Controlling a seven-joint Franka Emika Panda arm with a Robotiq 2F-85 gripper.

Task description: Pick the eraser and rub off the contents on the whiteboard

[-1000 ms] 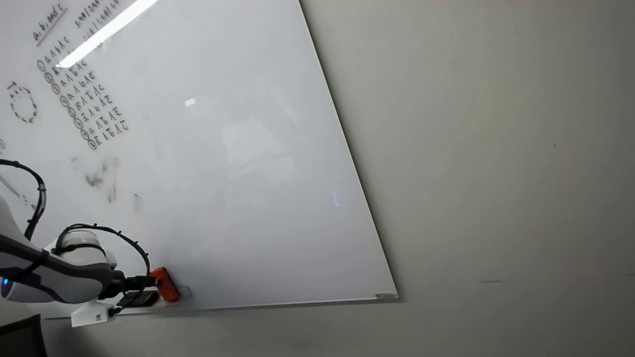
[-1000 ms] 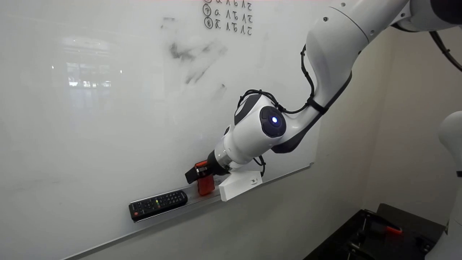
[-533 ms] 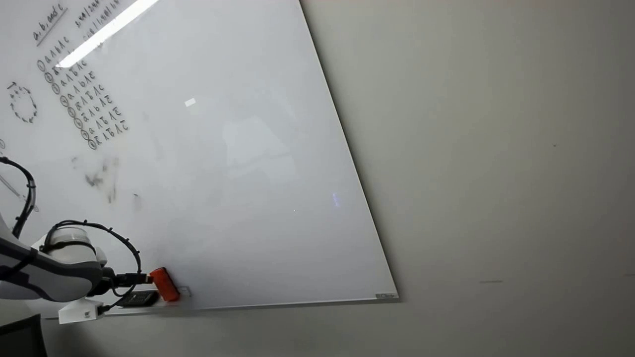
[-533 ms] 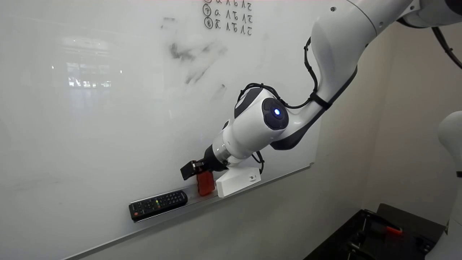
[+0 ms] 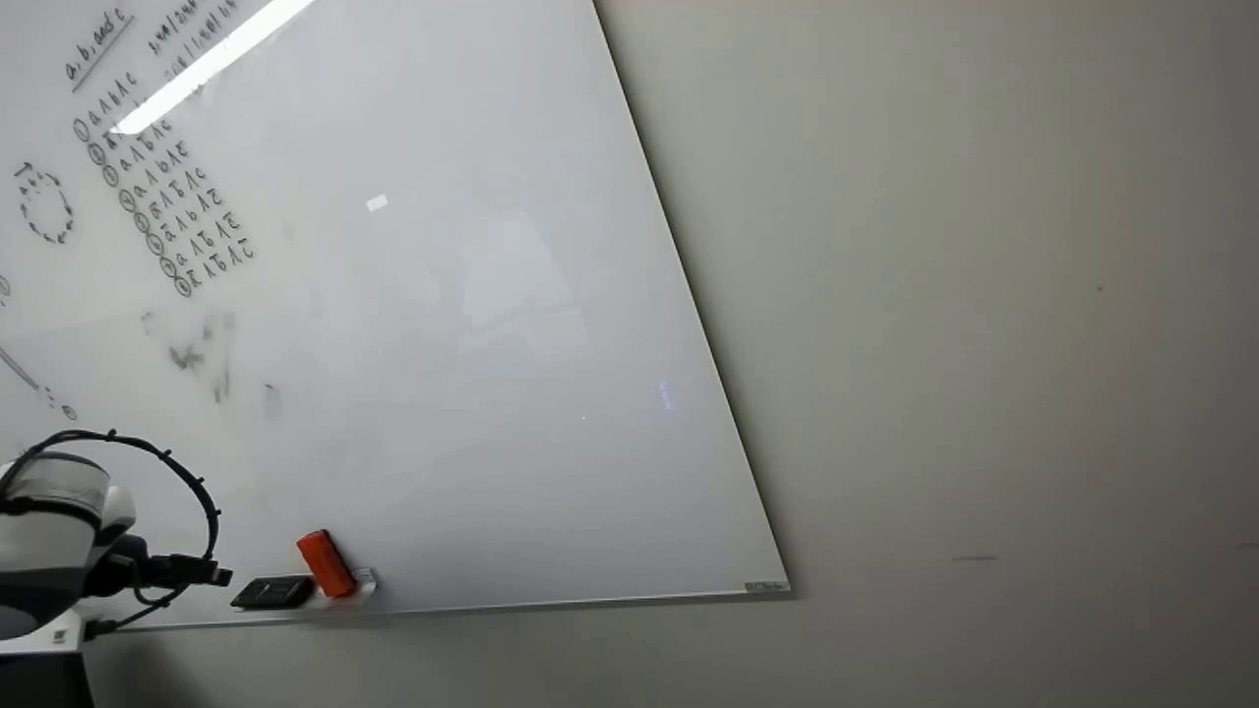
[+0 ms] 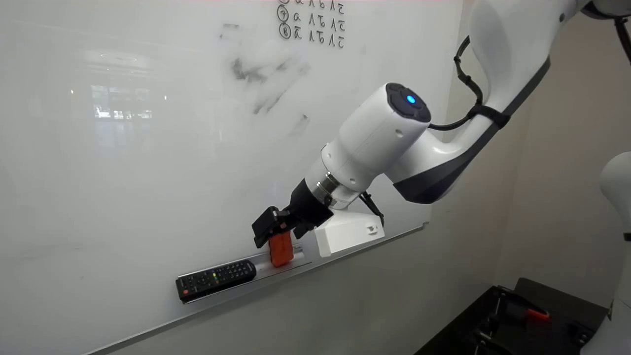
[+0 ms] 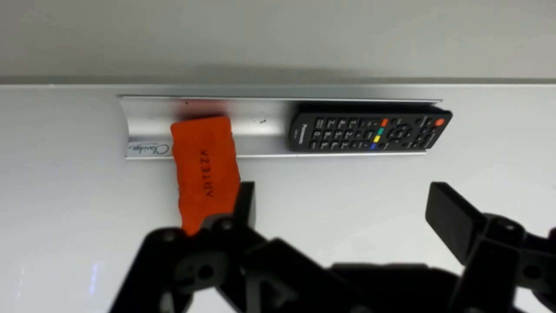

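The orange-red eraser [image 7: 206,165] leans in a small metal tray at the foot of the whiteboard [image 5: 472,442], its upper part against the board. My gripper [image 7: 343,191] is open, nothing between its fingers. In the wrist view one finger [image 7: 246,202] overlaps the eraser's edge; the other is well to the right. An exterior view has the gripper [image 5: 207,572] drawn back left of the eraser [image 5: 327,563], with a gap. Higher on the board, the contents show as smeared black marks [image 6: 241,70], also in an exterior view as a grey scribble [image 5: 185,357].
A black remote [image 7: 369,130] lies in the same tray [image 7: 260,141], beside the eraser. Columns of writing [image 5: 162,197] and a dotted circle [image 5: 46,205] are on the board's upper part. A dark table [image 6: 557,296] stands at the lower right of an exterior view.
My gripper has drawn back from the eraser and away from the board, with the wrist turning. The eraser and remote have stayed in place, and the jaws have stayed open.
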